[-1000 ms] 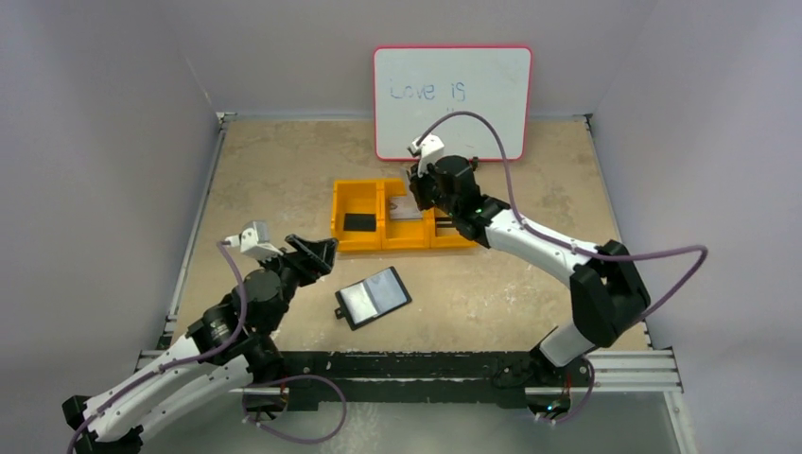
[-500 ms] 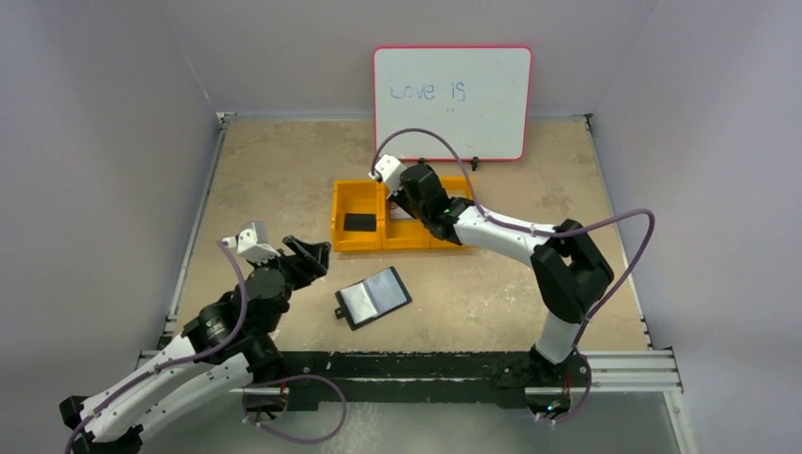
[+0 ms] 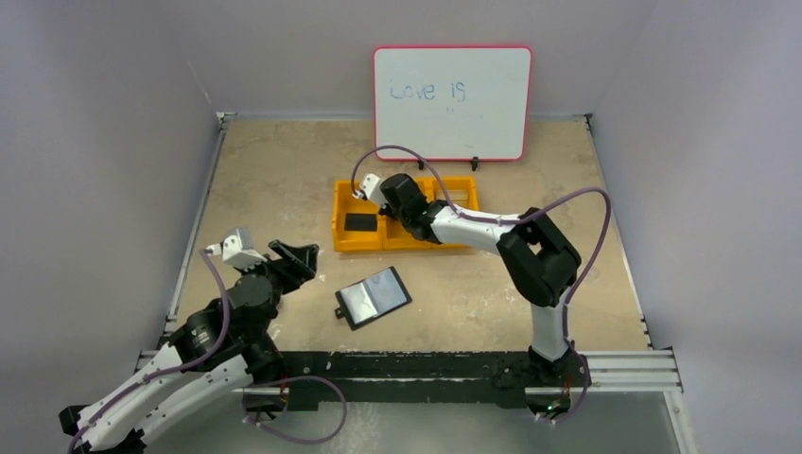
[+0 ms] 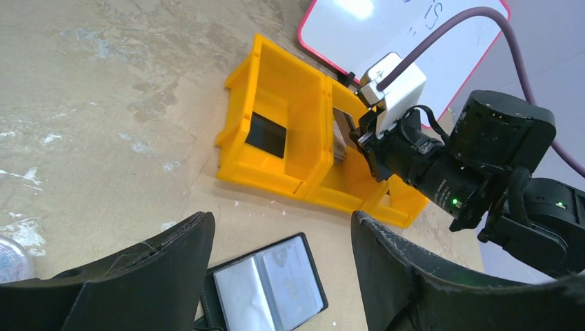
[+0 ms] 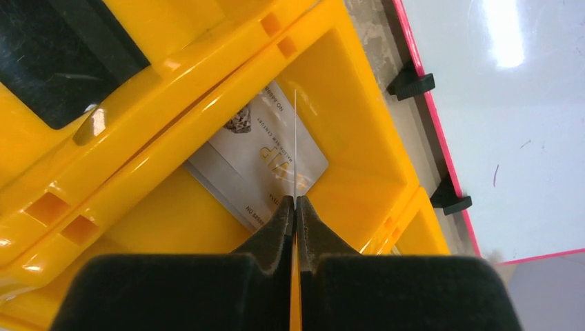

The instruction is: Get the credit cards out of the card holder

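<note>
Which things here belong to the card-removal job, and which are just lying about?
Job in hand:
- card holder, lying open
- credit card, pinched in the right hand
- second card, flat in the yellow tray
- left hand, open and empty

Lying about:
- whiteboard
- small black rectangle in the tray's left compartment

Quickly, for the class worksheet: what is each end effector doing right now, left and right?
Left end effector: open, holding nothing.
Right end effector: closed on a credit card, held on edge over the yellow tray.
</note>
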Motion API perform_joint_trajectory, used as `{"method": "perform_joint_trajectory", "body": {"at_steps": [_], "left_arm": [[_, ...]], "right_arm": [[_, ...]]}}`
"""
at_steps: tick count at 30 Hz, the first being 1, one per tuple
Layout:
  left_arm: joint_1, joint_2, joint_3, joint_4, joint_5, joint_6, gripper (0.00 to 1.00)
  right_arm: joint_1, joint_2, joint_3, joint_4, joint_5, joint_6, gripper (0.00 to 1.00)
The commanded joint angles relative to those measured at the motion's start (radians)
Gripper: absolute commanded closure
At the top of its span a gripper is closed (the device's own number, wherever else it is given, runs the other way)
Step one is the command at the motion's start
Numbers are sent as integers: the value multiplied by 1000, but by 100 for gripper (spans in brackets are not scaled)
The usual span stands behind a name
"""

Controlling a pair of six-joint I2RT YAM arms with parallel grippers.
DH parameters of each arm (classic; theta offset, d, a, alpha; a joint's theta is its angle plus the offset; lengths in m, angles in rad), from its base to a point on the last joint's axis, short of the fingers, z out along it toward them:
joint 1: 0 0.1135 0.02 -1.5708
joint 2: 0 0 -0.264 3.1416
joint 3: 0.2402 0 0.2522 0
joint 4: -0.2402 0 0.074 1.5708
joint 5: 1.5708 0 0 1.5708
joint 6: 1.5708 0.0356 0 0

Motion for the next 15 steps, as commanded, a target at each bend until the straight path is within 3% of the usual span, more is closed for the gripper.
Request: {"method": "perform_joint_trajectory", "body": {"at_steps": [1, 15], "left_arm": [[-3, -39, 43, -38, -35, -12, 28], [-3, -129, 87, -145, -97, -12, 27]], "right_arm": [[7, 4, 61, -1, 22, -68, 100], [15, 75, 127, 7, 46, -176, 100]]}}
